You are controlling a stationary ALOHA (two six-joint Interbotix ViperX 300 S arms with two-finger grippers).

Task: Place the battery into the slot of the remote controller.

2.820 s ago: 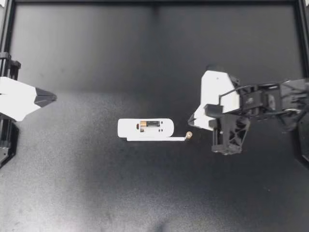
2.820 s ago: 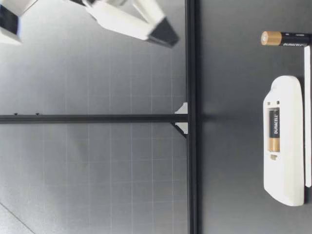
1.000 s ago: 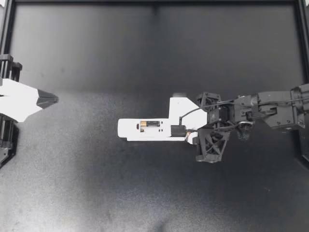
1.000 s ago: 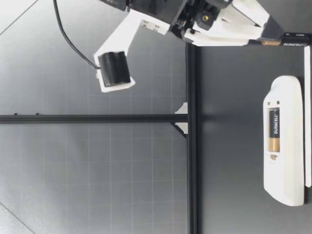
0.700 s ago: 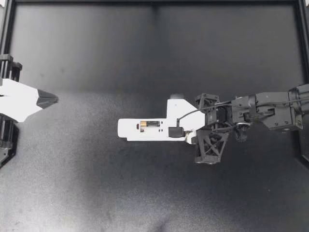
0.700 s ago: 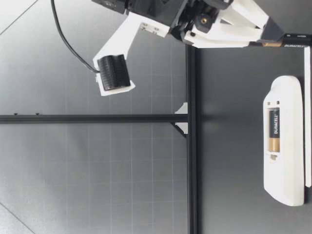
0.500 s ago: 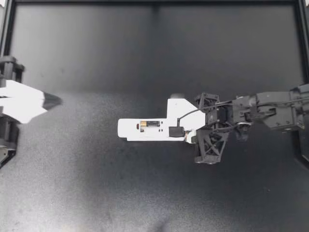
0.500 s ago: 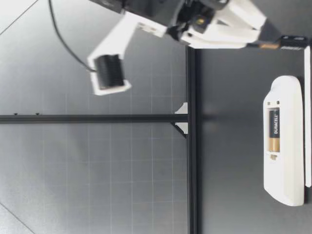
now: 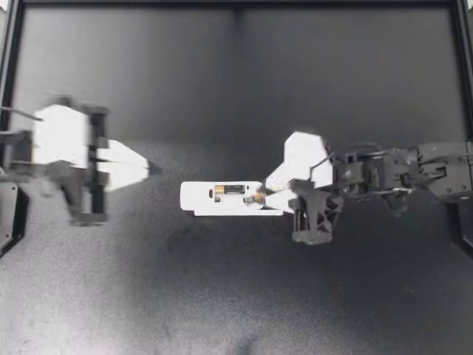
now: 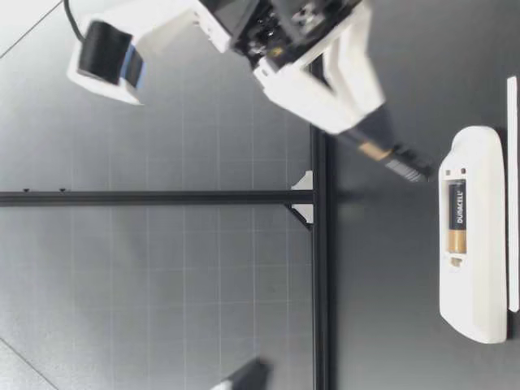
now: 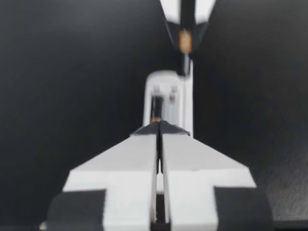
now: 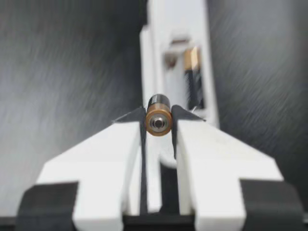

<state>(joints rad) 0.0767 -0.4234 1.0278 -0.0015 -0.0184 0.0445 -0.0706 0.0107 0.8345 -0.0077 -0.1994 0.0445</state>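
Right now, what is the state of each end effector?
Left end effector: closed, empty.
Right end effector: closed on the small black and copper cylindrical battery.

left arm [image 9: 63, 144] has jaws pressed together, right arm [image 9: 373, 177] has jaws clamped.

My left gripper [image 9: 150, 168] [image 11: 159, 126] has its fingers [image 11: 120, 159] pressed together, nothing between them. Just ahead lies the white remote [image 11: 171, 89], one cell [image 11: 156, 107] seated in its open slot. Beyond it, my right gripper [image 9: 260, 197] [image 11: 186, 34] pinches the battery [image 11: 185, 43].
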